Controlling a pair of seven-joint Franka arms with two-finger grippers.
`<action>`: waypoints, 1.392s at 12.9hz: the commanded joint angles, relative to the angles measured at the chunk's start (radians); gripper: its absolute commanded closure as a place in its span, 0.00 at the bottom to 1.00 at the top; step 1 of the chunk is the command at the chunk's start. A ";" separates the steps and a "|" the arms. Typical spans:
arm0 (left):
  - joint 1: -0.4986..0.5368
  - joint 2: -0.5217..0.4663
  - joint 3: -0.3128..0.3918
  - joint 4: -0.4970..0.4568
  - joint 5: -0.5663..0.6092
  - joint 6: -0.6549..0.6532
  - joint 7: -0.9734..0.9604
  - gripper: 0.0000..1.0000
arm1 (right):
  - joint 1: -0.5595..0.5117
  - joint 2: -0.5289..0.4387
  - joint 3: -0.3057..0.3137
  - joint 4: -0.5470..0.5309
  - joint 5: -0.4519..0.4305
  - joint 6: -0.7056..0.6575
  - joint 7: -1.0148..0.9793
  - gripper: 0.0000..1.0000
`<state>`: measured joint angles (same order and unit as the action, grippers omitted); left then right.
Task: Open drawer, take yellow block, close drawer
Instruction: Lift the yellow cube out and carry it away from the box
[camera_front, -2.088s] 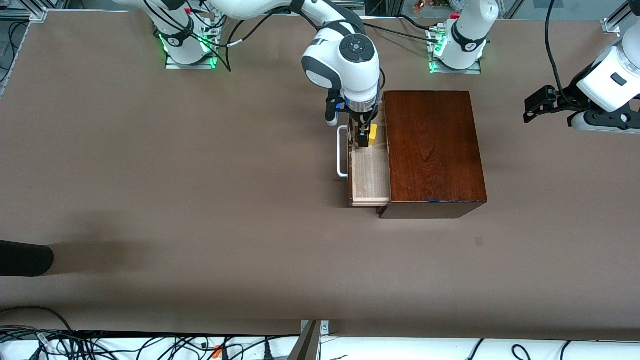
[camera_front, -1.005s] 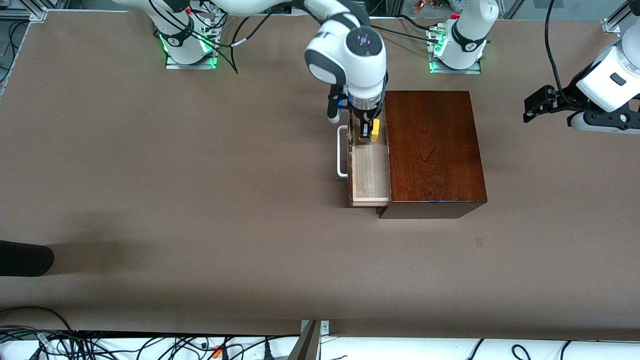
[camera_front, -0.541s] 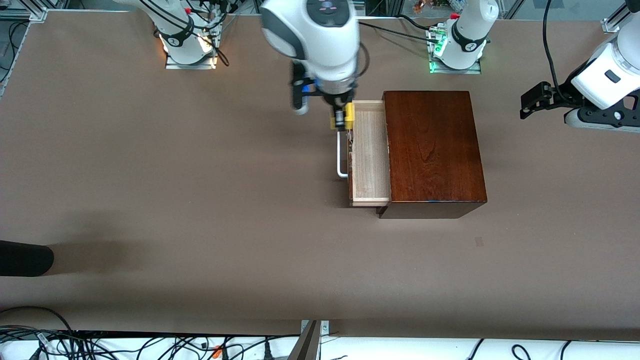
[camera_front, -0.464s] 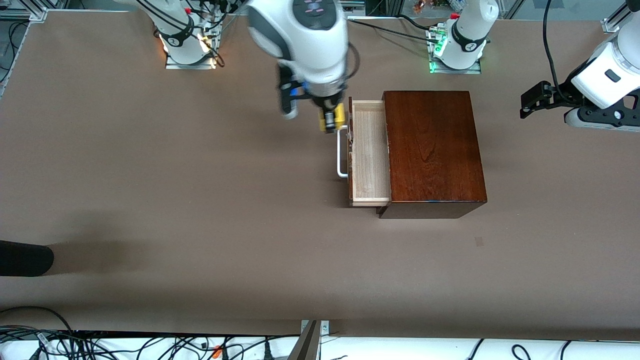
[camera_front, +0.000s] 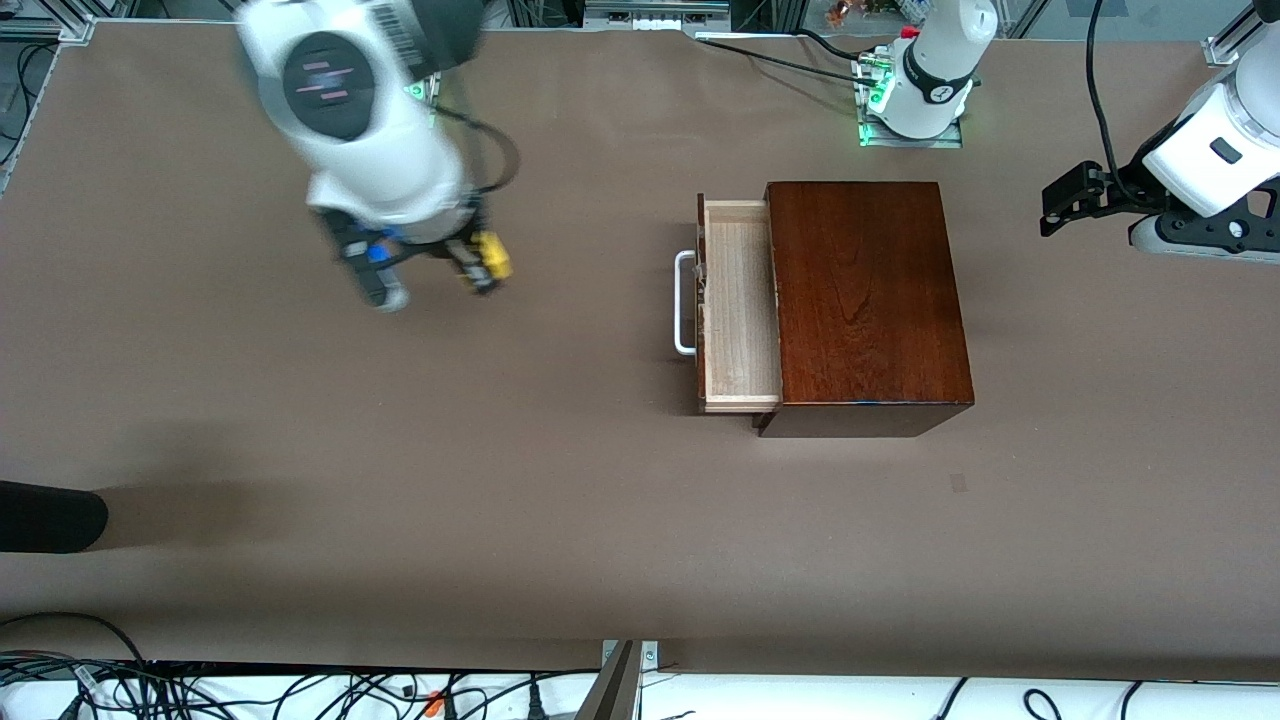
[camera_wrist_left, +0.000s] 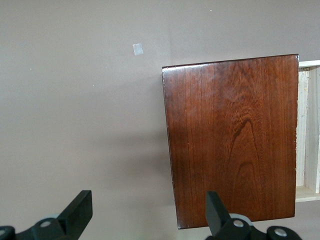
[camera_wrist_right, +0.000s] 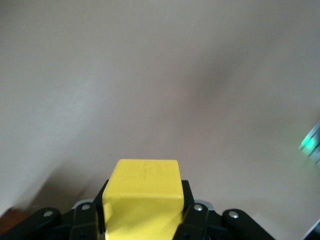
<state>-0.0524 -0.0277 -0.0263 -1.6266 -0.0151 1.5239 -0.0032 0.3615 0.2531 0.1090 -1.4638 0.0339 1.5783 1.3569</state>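
gripping a small plain bright yellow block, right hand aloft.

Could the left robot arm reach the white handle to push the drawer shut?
Probably yes, but not easily. The left gripper waits open in the air at the left arm's end of the table, and the dark reddish-brown wooden box stands between it and the white U-shaped handle. Nothing else blocks the open pale-wood drawer.

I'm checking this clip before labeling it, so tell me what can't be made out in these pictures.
- Right gripper: motion-blurred in the front view; the yellow block covers its fingers in the right wrist view.
- Drawer: its inner part is hidden under the wooden box.
- Left gripper: cut off by the left wrist view's edge.
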 joint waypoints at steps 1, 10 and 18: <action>-0.006 0.006 0.006 0.024 -0.005 -0.022 0.020 0.00 | -0.003 -0.246 -0.151 -0.359 0.043 0.112 -0.378 0.89; -0.007 0.006 0.005 0.025 -0.005 -0.022 0.020 0.00 | -0.004 -0.211 -0.451 -0.816 0.041 0.615 -1.281 0.88; -0.007 0.006 0.005 0.025 -0.005 -0.022 0.020 0.00 | -0.006 -0.002 -0.450 -0.929 0.050 0.945 -1.484 0.86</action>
<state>-0.0552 -0.0277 -0.0263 -1.6249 -0.0151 1.5229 -0.0032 0.3531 0.2526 -0.3375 -2.3853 0.0588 2.5038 -0.0771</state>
